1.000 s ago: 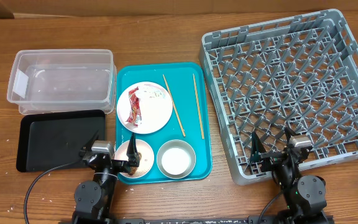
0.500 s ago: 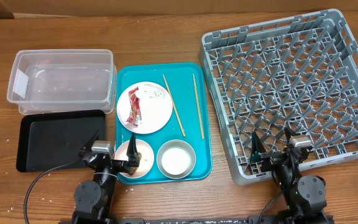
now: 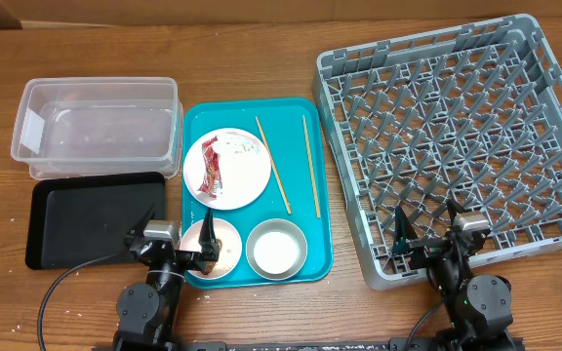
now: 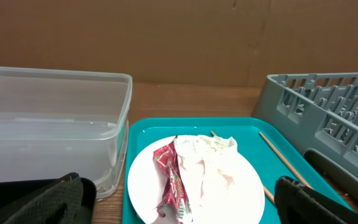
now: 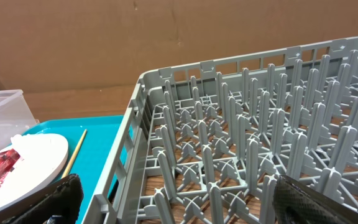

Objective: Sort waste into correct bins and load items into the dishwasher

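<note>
Judging by how things lie, the sort is at its 1st step: the clear tub (image 3: pixel 96 127), black tray (image 3: pixel 76 219) and dish rack (image 3: pixel 457 136) hold nothing. The left hand (image 4: pixel 179 200) and right hand (image 5: pixel 173 199) hang over the front of the teal tray and of the dish rack, both spread wide, gripping nothing. The red snack wrapper (image 3: pixel 209 171) lies on the white plate (image 3: pixel 247 175) on the teal tray (image 3: pixel 301 200), beside 2 chopsticks (image 3: pixel 272 166). Next, the left hand likely needs to reach forward, lower onto the wrapper and pinch it.
</note>
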`<state>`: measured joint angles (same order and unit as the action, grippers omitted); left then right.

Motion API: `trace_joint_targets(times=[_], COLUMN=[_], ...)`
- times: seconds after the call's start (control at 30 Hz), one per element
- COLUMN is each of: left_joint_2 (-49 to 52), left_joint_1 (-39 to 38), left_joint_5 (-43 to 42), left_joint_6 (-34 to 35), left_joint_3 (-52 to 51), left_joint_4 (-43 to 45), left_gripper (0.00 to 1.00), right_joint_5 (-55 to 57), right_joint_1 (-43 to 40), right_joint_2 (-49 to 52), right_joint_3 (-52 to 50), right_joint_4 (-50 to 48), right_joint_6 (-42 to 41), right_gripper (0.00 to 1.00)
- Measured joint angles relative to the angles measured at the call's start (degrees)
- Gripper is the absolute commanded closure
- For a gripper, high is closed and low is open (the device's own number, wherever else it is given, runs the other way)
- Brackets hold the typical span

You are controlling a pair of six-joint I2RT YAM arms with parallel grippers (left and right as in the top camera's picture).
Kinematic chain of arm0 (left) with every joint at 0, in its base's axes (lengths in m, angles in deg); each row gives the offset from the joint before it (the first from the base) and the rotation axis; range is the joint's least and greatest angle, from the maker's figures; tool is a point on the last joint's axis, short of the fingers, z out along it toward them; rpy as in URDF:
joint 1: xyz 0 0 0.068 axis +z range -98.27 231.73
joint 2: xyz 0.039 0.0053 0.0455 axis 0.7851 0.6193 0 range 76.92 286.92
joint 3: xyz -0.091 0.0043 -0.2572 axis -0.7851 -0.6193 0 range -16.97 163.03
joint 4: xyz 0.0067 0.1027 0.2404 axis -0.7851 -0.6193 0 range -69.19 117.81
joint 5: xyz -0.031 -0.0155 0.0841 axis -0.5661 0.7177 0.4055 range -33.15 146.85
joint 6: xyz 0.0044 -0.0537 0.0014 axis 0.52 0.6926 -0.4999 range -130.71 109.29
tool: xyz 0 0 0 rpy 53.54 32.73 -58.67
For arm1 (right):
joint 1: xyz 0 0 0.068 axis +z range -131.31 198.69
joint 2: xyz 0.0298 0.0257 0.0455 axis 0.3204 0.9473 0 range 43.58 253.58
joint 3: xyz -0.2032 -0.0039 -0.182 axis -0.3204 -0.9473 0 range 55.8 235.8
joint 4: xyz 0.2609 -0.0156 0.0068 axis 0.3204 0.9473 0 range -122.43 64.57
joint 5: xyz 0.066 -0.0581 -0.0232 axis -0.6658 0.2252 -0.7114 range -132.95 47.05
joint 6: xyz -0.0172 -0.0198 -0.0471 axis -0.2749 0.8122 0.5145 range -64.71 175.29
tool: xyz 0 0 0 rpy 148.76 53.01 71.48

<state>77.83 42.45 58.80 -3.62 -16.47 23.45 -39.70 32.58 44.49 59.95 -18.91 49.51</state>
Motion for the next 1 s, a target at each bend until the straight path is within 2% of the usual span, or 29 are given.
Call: trace_joint_targets(times=[0.17,0.3,0.37,0.47,0.57,0.7,0.77,0.87,0.9,1.0], left_joint_2=[0.0,0.0,0.0,0.0,0.0,2.9,6.8,15.5,21.0,31.3], left_joint_1=[0.0,0.0,0.0,0.0,0.0,0.0,0.0,0.0,0.0,0.0], left_joint_5=[-0.8,-5.6,-9.2,-14.3,-17.2,-18.5,-18.9,-19.4,-19.4,-19.9], left_joint_6=[0.8,7.1,11.0,14.3,16.2,17.0,17.2,17.0,16.3,15.3], left_joint_3=[0.0,0.0,0.0,0.2,2.5,12.0,19.3,30.9,36.9,47.3], left_joint_4=[0.0,0.9,4.1,7.9,7.0,-0.7,-7.4,-19.8,-26.6,-36.4], left_gripper=[0.00,0.00,0.00,0.00,0.00,0.00,0.00,0.00,0.00,0.00], right_joint_5=[-1.6,-11.2,-15.8,-19.5,-20.8,-20.9,-20.9,-21.0,-20.9,-20.9], right_joint_1=[0.0,0.0,0.0,0.0,0.0,0.0,0.0,0.0,0.0,0.0], right_joint_2=[-0.1,-0.1,-0.1,-0.1,0.0,2.8,7.1,15.5,20.8,32.4], right_joint_3=[-0.1,-0.1,-0.1,0.2,2.6,12.0,19.2,29.4,34.5,44.6], right_joint_4=[-2.1,-1.9,-3.6,-7.3,-8.8,-6.4,-2.0,7.2,12.7,22.9], right_joint_6=[0.0,-0.2,-1.2,-4.1,-6.3,-7.9,-8.3,-8.6,-8.8,-8.9], right_gripper=[0.00,0.00,0.00,0.00,0.00,0.00,0.00,0.00,0.00,0.00])
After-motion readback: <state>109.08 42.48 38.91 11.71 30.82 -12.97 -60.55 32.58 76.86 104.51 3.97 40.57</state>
